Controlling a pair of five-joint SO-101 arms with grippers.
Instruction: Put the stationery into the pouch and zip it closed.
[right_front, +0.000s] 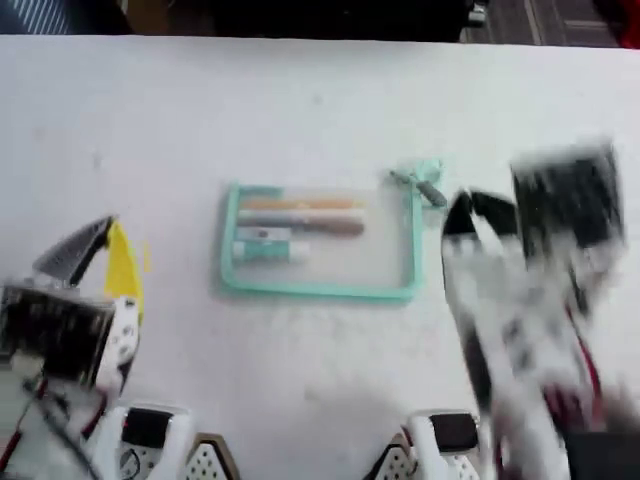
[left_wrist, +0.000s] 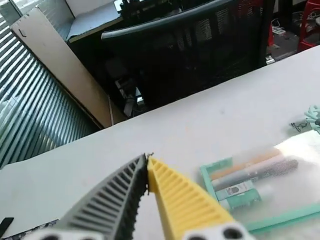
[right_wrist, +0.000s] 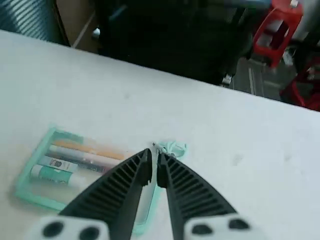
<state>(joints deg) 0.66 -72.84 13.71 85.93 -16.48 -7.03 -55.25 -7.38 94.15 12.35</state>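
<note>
Your pouch (right_front: 320, 290) lies flat at mid-table (right_front: 300, 100), well apart from both arm bases. Through its clear face you see two pens (right_front: 300, 204) side by side and a stick (right_front: 265, 250) beside them, all inside. The pull (right_front: 428, 188) sits at the pouch's far corner on the right arm's side; whether the zip is fully run cannot be told. Your left gripper (left_wrist: 148, 159) hangs near the pouch's other end, fingers pressed together, holding nothing. Your right gripper (right_wrist: 154, 154) sits just beside the pull, fingers narrow with a bare slit between, nothing in them.
</note>
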